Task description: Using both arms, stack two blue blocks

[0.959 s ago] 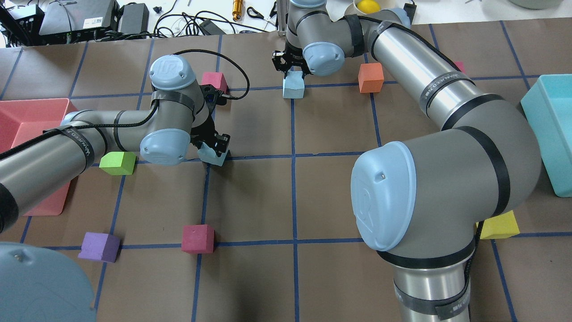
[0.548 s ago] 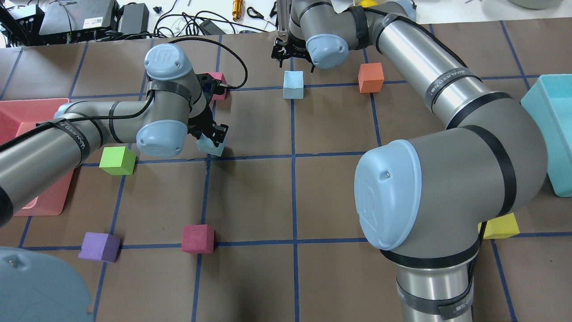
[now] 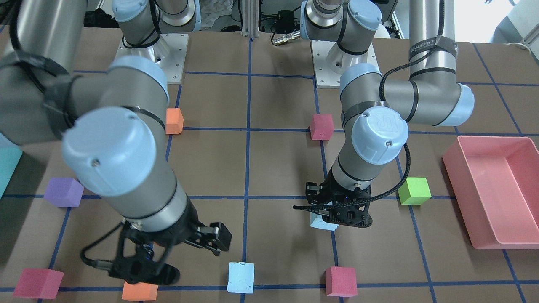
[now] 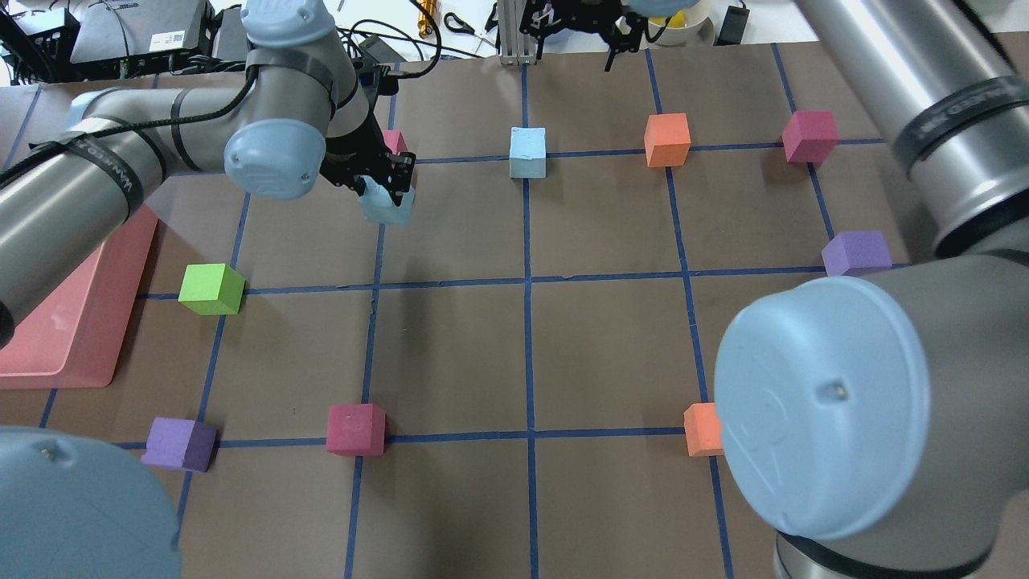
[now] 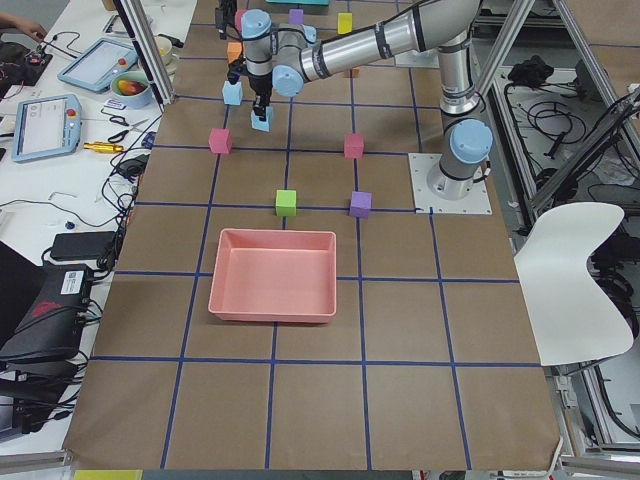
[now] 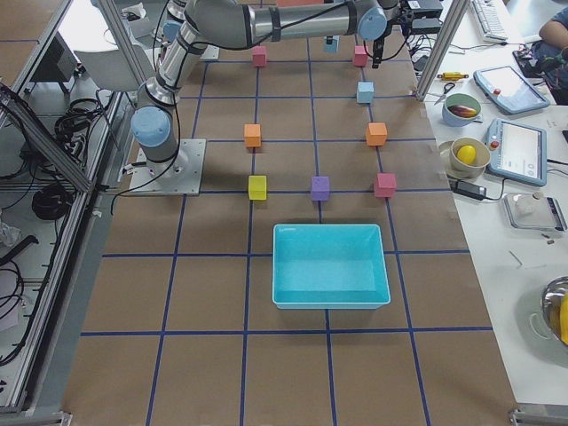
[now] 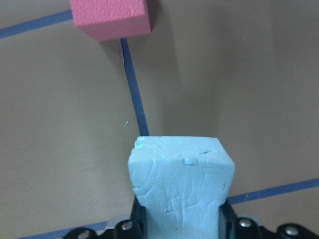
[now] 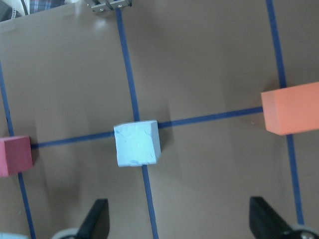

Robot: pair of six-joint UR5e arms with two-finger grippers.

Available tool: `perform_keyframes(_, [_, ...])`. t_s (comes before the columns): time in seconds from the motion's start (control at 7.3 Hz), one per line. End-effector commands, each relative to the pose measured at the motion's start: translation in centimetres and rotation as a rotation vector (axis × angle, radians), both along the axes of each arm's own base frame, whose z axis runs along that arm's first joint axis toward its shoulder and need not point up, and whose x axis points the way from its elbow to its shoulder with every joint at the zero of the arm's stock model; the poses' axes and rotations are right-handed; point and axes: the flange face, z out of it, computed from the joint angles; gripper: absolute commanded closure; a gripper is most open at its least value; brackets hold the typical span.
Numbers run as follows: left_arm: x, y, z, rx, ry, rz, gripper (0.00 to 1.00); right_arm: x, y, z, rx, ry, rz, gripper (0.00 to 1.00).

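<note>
1. The held blue block [image 4: 390,209] is being clamped between the fingers of the left gripper [image 4: 384,191], over the far-left part of the table [image 4: 450,354]. In the overhead view only its lower corner is being shown, poking out under the black fingers.
2. The grip itself is only really being shown by the left wrist view. There the block's cracked, scuffed face is being pinched on both sides at the bottom middle, and a pink cube [image 7: 109,17] is being seen beyond it on a blue tape line.
3. The loose blue block [image 4: 527,151] is being left sitting on a tape crossing at the far middle, to the right of the held one and well apart from it.
4. The right gripper [image 8: 180,223] is being held spread wide with nothing in it. Its own wrist view is showing the two fingertips far apart at the bottom edge, the loose block on the mat past them, and an orange cube [image 8: 291,107] off to the right.
5. In the overhead view that gripper is mostly being cut off by the top edge, so its jaws aren't being shown properly there.
</note>
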Motion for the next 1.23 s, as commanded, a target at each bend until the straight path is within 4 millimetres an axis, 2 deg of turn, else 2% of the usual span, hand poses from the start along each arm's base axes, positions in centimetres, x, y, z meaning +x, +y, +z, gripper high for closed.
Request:
perform_keyframes(0.0, [-3.8, -2.8, 2.7, -0.019, 0.047, 0.079, 0.84, -5.6, 6.4, 7.0, 0.161, 0.038, 0.065, 0.0])
perform_keyframes(0.14, [-6.1, -3.9, 2.6, -0.03, 0.047, 0.116, 0.84, -8.5, 7.9, 8.4, 0.183, 0.035, 0.036, 0.0])
perform_keyframes(0.27, [-8.7, -4.8, 2.3, -0.039, 0.055, 0.168, 0.84, -10.3, 10.2, 7.5, 0.229, 0.047, 0.015, 0.0])
perform_keyframes(0.41, [-11.6, -5.4, 2.3, -0.049, 0.064, 0.192, 0.84, -10.9, 13.0, 5.0, 0.247, 0.079, 0.015, 0.0])
perform_keyframes(0.55, [-14.1, -5.8, 1.4, -0.049, 0.069, 0.211, 0.84, -11.0, 15.5, 3.9, 0.175, 0.082, 0.039, 0.0])
perform_keyframes(0.68, [-15.4, -6.8, 0.9, -0.061, 0.065, 0.208, 0.85, -10.9, 17.5, 3.4, 0.108, 0.083, 0.052, 0.0])
perform_keyframes(0.82, [-16.1, -8.0, 0.4, -0.08, 0.047, 0.198, 0.85, -10.7, 18.5, 3.6, 0.098, 0.085, 0.058, 0.0])
perform_keyframes(0.96, [-16.5, -9.1, -0.4, -0.082, 0.039, 0.186, 0.85, -10.4, 18.6, 3.8, 0.092, 0.082, 0.064, 0.0])
perform_keyframes(1.1, [-17.3, -9.3, -1.4, -0.071, 0.033, 0.174, 0.85, -10.3, 18.6, 3.7, 0.095, 0.076, 0.064, 0.0])
